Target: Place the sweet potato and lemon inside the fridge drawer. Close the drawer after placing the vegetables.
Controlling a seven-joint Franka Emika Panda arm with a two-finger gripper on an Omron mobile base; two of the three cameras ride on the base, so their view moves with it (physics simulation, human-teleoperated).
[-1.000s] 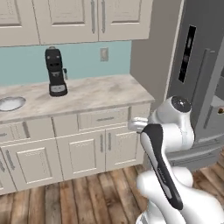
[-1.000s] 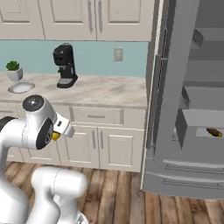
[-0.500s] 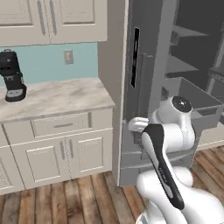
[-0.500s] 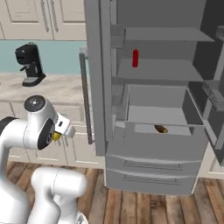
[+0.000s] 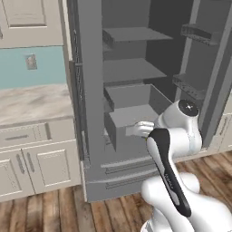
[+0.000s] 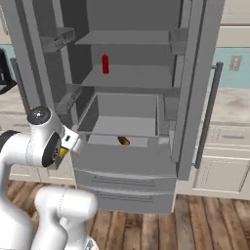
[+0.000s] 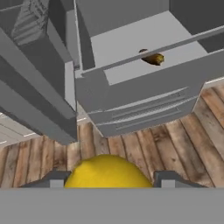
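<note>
Holding lemon (image 7: 107, 171) in gripper (image 7: 107, 180); sweet potato (image 6: 124, 141) inside fridge drawer (image 6: 117, 128) (pulled open).

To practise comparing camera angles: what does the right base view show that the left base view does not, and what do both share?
Right base view: a red bottle on a fridge shelf, the sweet potato lying in the fridge drawer, and a sliver of the lemon at the gripper. Left base view: a wall outlet above the counter. Both: the open fridge, the pulled-out drawer and the white arm.
</note>
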